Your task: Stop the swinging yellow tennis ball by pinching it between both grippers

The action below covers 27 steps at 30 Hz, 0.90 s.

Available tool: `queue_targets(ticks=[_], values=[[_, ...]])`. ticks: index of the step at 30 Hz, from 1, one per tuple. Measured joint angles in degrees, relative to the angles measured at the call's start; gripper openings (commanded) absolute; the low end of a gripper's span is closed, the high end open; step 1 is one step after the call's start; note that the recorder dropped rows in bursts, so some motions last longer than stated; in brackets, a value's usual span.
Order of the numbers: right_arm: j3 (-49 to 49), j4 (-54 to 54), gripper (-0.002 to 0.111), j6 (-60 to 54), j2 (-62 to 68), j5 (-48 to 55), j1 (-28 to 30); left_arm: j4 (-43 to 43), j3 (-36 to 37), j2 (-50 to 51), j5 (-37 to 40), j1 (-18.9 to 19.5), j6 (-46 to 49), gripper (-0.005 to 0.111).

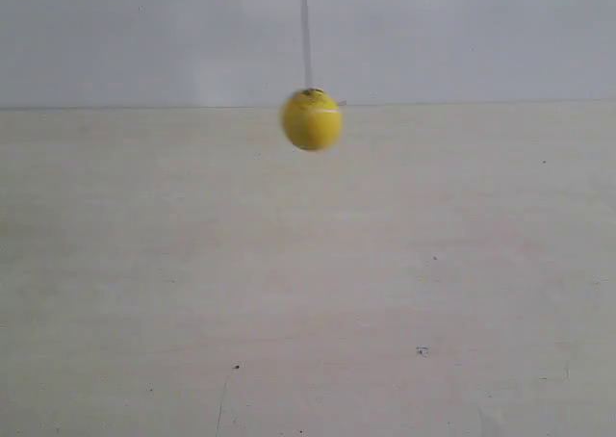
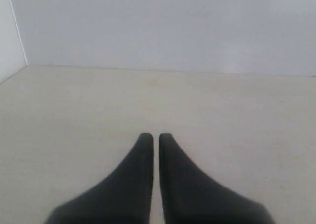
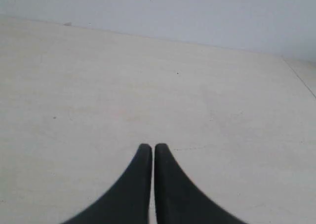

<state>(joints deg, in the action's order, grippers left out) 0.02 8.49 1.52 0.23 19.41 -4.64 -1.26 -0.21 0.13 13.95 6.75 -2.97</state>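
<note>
The yellow tennis ball [image 1: 312, 119] hangs on a thin dark string [image 1: 305, 33] above the pale table in the exterior view, slightly blurred. Neither arm appears in that view. In the left wrist view my left gripper [image 2: 152, 136] is shut, its two black tapered fingers nearly touching, with nothing between them and only bare table ahead. My right gripper [image 3: 150, 147] in the right wrist view is likewise shut and empty over bare table. The ball shows in neither wrist view.
A pale wooden tabletop [image 1: 308, 283] runs back to a plain white wall [image 1: 144, 33]. The left wrist view shows a corner of side wall [image 2: 10, 36]; the right wrist view shows a table edge line [image 3: 298, 78].
</note>
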Motion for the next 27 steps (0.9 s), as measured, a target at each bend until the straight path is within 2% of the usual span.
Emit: queue_targets(ticks=[11,17,22,27], values=[[0.0,2.03,0.0,-1.91,0.0,-0.44,0.0,0.0,0.0,0.0,-6.66,-0.46,0.0,0.005],[0.0,4.85,0.0,-5.64,0.0,-9.73,0.0,0.0,0.0,0.0,-9.27,-0.46,0.0,0.005],[0.0,0.45,0.0,2.86,0.0,-18.43,0.0,0.0,0.0,0.0,-11.98,-0.46,0.0,0.005],[0.0,-3.09,0.0,17.7,0.0,-22.23,0.0,0.0,0.0,0.0,-14.66,-0.46,-3.86,0.005]])
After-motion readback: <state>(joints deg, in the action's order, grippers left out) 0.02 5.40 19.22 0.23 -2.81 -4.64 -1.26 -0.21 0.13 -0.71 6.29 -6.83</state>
